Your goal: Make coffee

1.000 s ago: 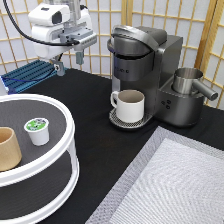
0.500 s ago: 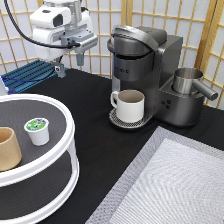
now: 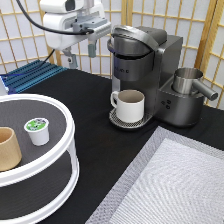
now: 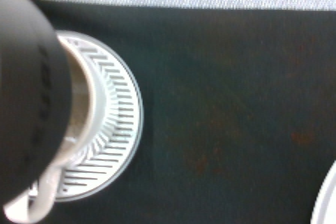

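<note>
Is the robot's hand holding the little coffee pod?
No, the coffee pod sits on the round tray beside the tan cup, while the open gripper hangs empty.

My black table (image 3: 85,107) carries the coffee machine (image 3: 150,75), a white two-tier stand (image 3: 60,150), a grey mat (image 3: 175,185) and a blue rack (image 3: 27,75).

The tan cup (image 3: 8,155) was cut off by the exterior view's left edge, and the round tray (image 3: 65,130) ran past its left and bottom edges. In the wrist view a dark bulk (image 4: 26,90) hid most of the white mug (image 4: 71,130), and the drip grate (image 4: 112,120) showed only partly.
</note>
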